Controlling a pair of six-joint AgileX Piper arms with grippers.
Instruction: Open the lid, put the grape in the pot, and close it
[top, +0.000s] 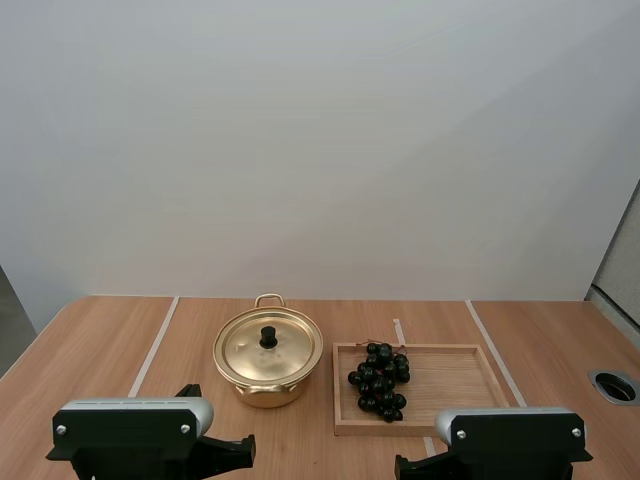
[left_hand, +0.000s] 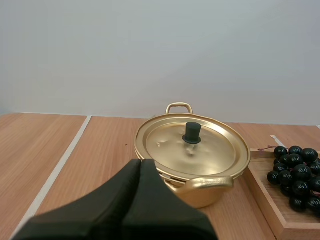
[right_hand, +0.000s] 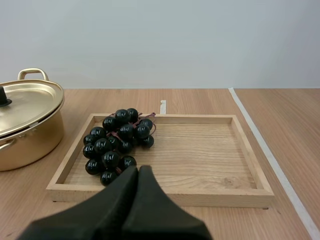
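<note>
1. Nearest in, the left gripper: its two black fingers lie pressed together as one dark wedge, nothing between them, above the wooden table.
2. Same story at the right gripper: fingers flat against each other, closed on nothing.
3. Straight ahead of the left tips sits the gold pot, apart from them, with its near handle turned towards the jaws.
4. On top of it, the lid is seated all round the rim, and its black knob stands upright in the middle.
5. Just past the right tips comes the front wall of the wooden tray.
6. Beyond that wall and a little left of the right jaws, the bunch of dark grapes lies inside the tray, in the half nearest the pot. The rest of the tray floor is bare wood.
7. From the right jaws, the pot stands off to the left, just beside the tray with a narrow gap between them.
8. Farther out, the pot's far handle points away from the left jaws.
9. Farthest off, pale stripes run along the table towards a plain light wall.
</note>
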